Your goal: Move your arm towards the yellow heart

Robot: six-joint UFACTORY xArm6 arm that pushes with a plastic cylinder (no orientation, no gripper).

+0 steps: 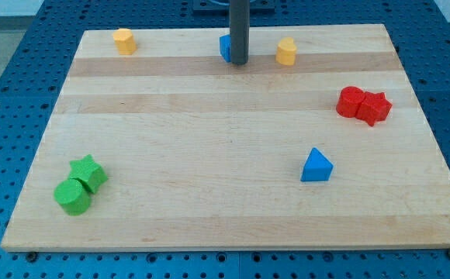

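Yellow heart (287,52): small, upper centre-right of wooden board (209,209), near top edge, lobes barely discernible. My tip (239,63) just left of it, apart, touching blue block (226,48). No pincer on rod.

wooden board (233,194) carries two yellow blocks (124,40), (287,52), two blue, two red, two green

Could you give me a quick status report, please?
My tip at view's top, beside blue block. Yellow heart just right of it. Nothing between.
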